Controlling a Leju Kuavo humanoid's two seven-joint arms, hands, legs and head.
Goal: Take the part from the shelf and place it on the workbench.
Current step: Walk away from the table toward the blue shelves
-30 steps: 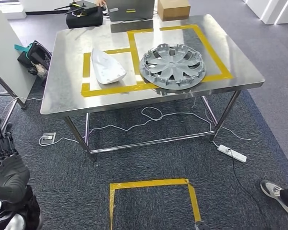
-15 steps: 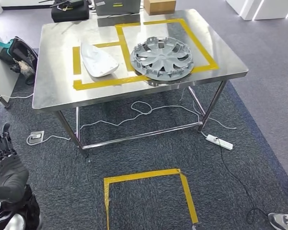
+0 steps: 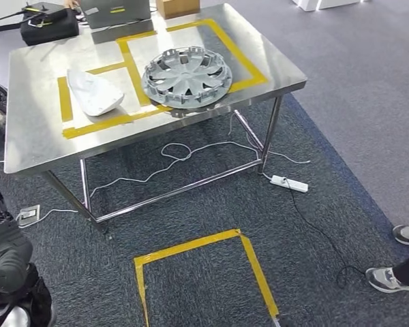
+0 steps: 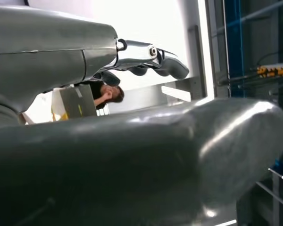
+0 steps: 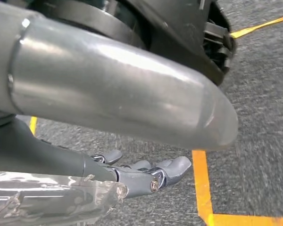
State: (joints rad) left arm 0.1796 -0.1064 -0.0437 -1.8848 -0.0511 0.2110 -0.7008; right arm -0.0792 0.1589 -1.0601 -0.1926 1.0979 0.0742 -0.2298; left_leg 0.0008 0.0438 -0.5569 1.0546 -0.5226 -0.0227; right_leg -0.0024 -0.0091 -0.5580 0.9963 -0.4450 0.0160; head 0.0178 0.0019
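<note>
Both my hands empty, fingers apart: left hand point(image 3: 7, 252), right hand point(image 5: 147, 174). Parts on tabletop point(image 3: 33, 136); turn steadily toward the shelf, arms low.

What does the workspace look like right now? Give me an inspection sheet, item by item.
Surface: steel workbench marked with yellow tape outlines.
Job's things: grey wheel cover lying over the tape line at the front edge; white shell part inside the smaller outline.
Clutter: black case, laptop and cardboard box at the far edge.
Hands: left hand low at the robot's side, right hand over the carpet; fingers extended, nothing held.
Cables: white cable and power strip under the bench, black cord on the carpet.
Surroundings: yellow floor tape; a person's shoes.
</note>
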